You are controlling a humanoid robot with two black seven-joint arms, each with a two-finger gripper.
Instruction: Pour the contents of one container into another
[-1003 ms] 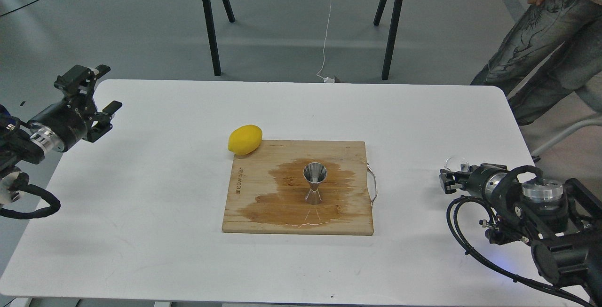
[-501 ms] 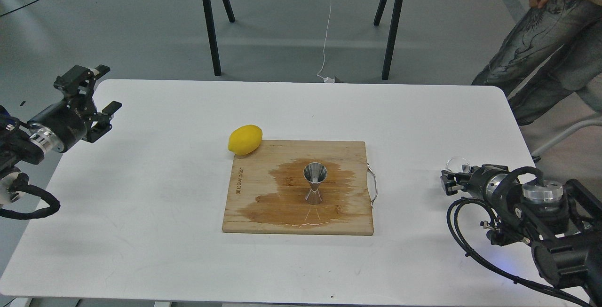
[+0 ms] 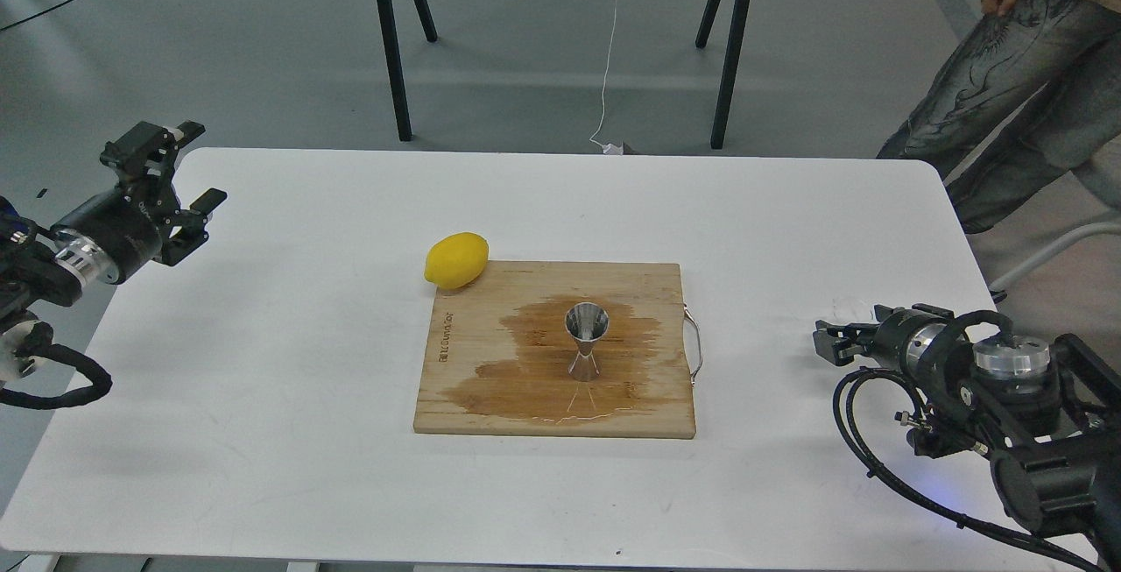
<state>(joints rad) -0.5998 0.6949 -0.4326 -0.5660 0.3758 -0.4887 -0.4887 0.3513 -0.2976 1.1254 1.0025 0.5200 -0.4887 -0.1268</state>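
So not much has changed from half a second ago, the only real difference is on the right side. The right pincer (image 3: 823, 342) has slid a touch lower and toward the left, and it hovers low over the desk (image 3: 289, 432) near the right edge, well apart from the cutting board (image 3: 473, 410). The glass beaker (image 3: 848, 309) used to show as a clear round dome just above that pincer's tip. Now it's only a faint glint in the same spot, so I honestly can't tell whether the pincer is clamped on it or just sitting beside it. The fingers are dark and bunched together from this angle, so I can't say if they're open or closed.

The left pincer (image 3: 188, 165) hasn't budged: it's up over the left edge of the desk with its fingers spread wide, holding nothing.

The steel jigger (image 3: 587, 349) is upright in the same place, in the middle of the wooden board, standing in a big dark wet patch (image 3: 525, 375) that's soaked into the wood. The lemon (image 3: 456, 259) sits on the desk touching the board's far left corner, same as before. The board's metal handle (image 3: 697, 349) is on its right side.

A person (image 3: 1007, 73) is standing past the far right corner of the desk.
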